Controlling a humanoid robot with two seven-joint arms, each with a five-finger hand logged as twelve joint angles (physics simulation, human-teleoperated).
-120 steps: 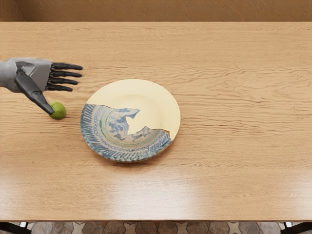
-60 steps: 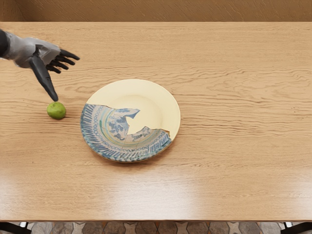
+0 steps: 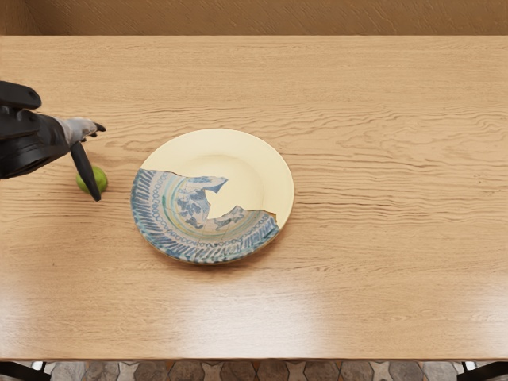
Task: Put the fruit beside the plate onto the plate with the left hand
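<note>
A round plate point(image 3: 238, 159) lies flat on the wooden counter point(image 3: 381, 238), a little left of its middle. The far part of the plate is plain cream. The near part carries a blue and green pattern, and a jagged line divides the two.

The lime point(image 3: 101, 178), small and green, sits on the counter just left of the plate's left rim. A narrow strip of bare wood shows between them, so it is beside the plate and not on it.

The left hand point(image 3: 67, 135) is also left of the plate, a little farther back than the lime, with its dark forearm coming in from that side. Its fingers point(image 3: 86, 168) are apart. One long dark digit, seemingly the thumb, slants toward the near edge and crosses in front of the lime, hiding a strip of the fruit. The other fingers are seen end-on as short tips pointing toward the plate, well clear of that digit. They are not closed around the lime. Whether the long digit touches the fruit or merely hangs over it cannot be told from this view. No part of the hand reaches over the plate.

Below the counter's near edge, a thin band of patterned floor point(image 3: 238, 371) shows in front of the plate.
</note>
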